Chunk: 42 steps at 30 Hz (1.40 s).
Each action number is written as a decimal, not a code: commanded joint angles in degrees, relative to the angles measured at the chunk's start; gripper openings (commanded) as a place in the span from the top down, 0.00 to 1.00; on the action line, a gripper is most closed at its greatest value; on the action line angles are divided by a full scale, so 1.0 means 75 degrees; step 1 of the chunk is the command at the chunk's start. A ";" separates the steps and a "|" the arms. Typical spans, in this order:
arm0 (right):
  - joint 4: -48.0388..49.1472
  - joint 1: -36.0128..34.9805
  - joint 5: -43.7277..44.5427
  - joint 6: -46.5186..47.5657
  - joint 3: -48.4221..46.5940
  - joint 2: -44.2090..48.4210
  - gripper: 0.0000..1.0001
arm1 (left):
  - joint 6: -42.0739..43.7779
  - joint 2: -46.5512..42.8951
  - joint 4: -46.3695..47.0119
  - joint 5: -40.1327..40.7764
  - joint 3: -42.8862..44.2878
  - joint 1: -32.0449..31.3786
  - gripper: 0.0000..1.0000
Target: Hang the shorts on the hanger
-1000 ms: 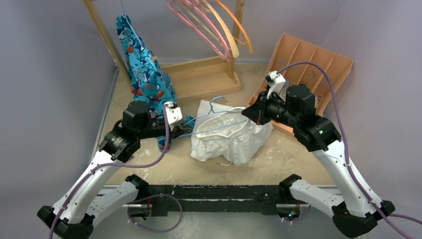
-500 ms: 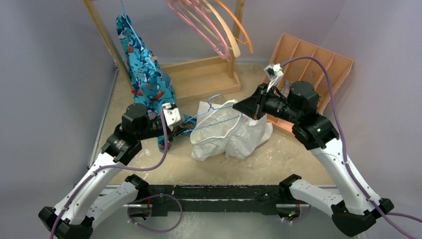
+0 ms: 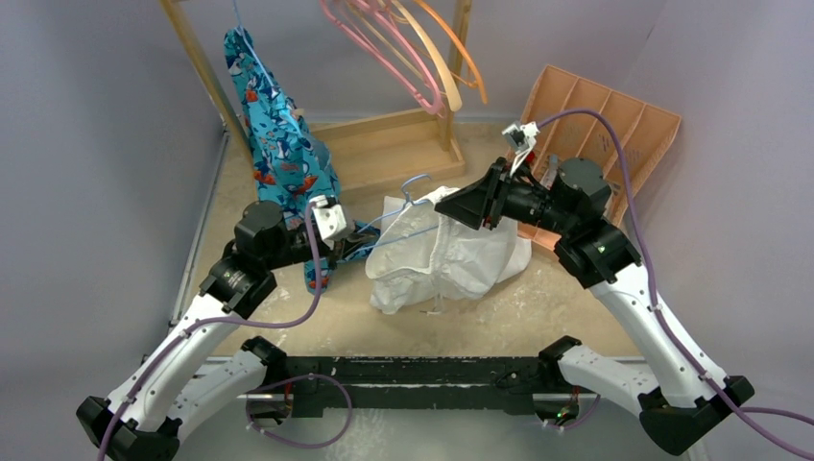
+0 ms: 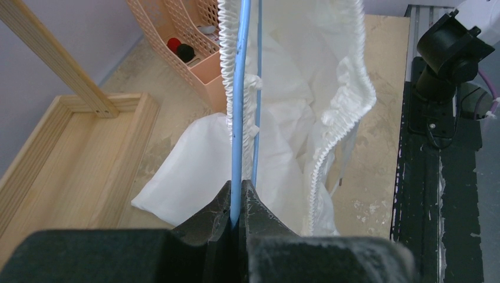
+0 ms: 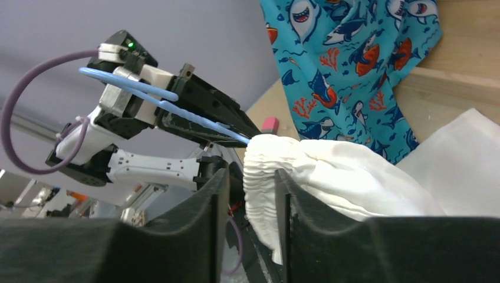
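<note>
The white shorts (image 3: pixel 443 257) lie crumpled mid-table, their gathered waistband lifted on the right. My right gripper (image 3: pixel 472 204) is open around the bunched waistband (image 5: pixel 265 177), which sits between its fingers (image 5: pixel 250 177). My left gripper (image 3: pixel 344 240) is shut on the end of the thin light-blue hanger (image 3: pixel 415 182), and holds it level and pointing right. In the left wrist view the jaws (image 4: pixel 239 187) pinch the hanger's wire (image 4: pixel 239 118), which runs along the waistband (image 4: pixel 227 65) over the shorts (image 4: pixel 295 88). In the right wrist view the hanger (image 5: pixel 177 108) tip meets the waistband.
A blue shark-print garment (image 3: pixel 283 144) hangs on the wooden rack (image 3: pixel 394 149) at the back left. Pink hangers (image 3: pixel 384 48) and a tan-orange hanger (image 3: pixel 451 48) hang above. An orange divided tray (image 3: pixel 595 115) stands at the back right. A pink block (image 5: pixel 269 124) lies near the left arm.
</note>
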<state>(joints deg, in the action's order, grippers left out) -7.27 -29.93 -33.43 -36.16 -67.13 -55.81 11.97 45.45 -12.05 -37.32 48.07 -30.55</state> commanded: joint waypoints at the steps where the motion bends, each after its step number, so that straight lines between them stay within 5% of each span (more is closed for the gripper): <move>1: 0.0370 -0.0016 -0.0836 0.1386 -0.0098 0.0211 0.54 | -0.0524 -0.0279 0.1616 -0.0663 -0.0257 -0.0018 1.00; 9: -0.1314 -0.0023 -0.0970 0.3763 -0.1184 0.0380 0.39 | -0.1106 -0.0601 0.2429 -0.0959 -0.0621 -0.0019 1.00; 22: -0.3565 -0.0015 -0.0472 0.6991 -0.2310 0.0424 0.38 | -0.0902 -0.0611 0.2213 -0.1309 -0.0638 -0.0020 1.00; 29: -0.4335 -0.0014 -0.0678 0.7467 -0.2431 -0.0148 0.41 | -0.0440 -0.0583 0.1713 -0.1552 -0.0506 -0.0017 1.00; 42: -0.3713 -0.0030 -0.2075 0.7566 -0.1821 -0.0611 0.55 | -0.0448 -0.0500 0.1832 -0.1668 -0.0451 -0.0020 1.00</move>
<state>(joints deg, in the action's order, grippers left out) -38.33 -29.98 -42.85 20.40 -81.89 -60.75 7.16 42.26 -3.62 -47.70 42.54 -30.52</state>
